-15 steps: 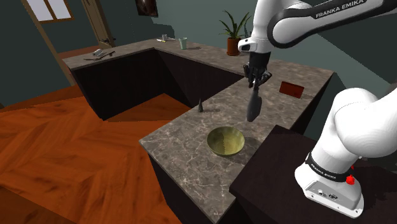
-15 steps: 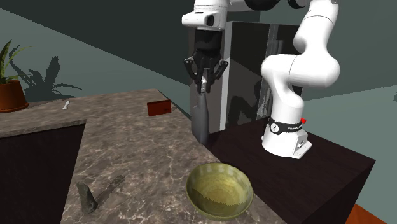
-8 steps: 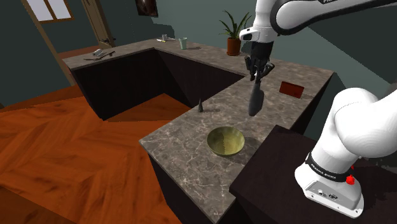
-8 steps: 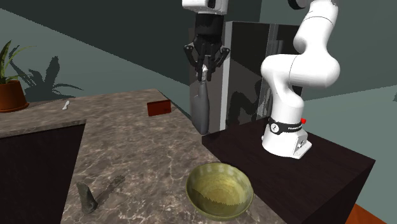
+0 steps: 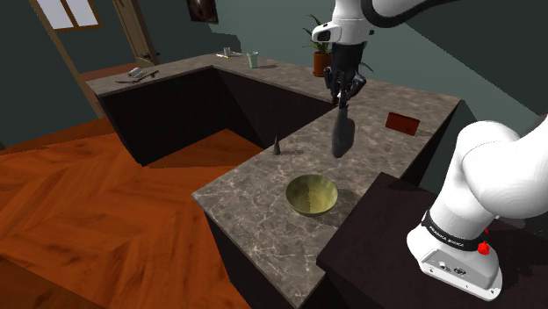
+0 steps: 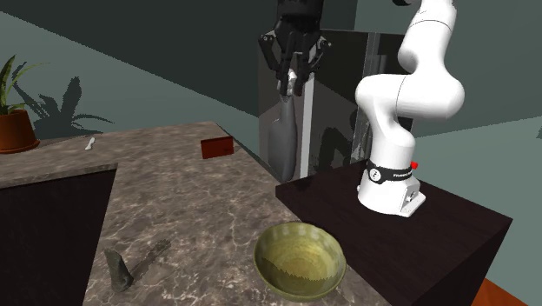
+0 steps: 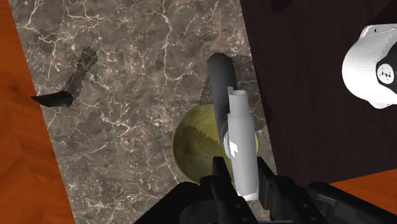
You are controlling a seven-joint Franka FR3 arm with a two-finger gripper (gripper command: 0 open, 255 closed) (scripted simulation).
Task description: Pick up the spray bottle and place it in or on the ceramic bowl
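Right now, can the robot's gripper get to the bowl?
Probably yes. The gripper holds the spray bottle in the air above the counter, and nothing stands between it and the open bowl below.

My arm (image 5: 493, 176) is glossy white, fat rounded links, dark joints; black lettered band (image 5: 448, 235) and red button (image 5: 482, 247) at lower right; my gripper (image 6: 293, 84) is all black.

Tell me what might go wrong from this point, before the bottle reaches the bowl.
1. The gripper holds the spray bottle only by its top end, so the long hanging body could swing or slip loose in transit.
2. The bottle hangs well above the bowl. Released from this height, it might bounce or tip out over the rim.
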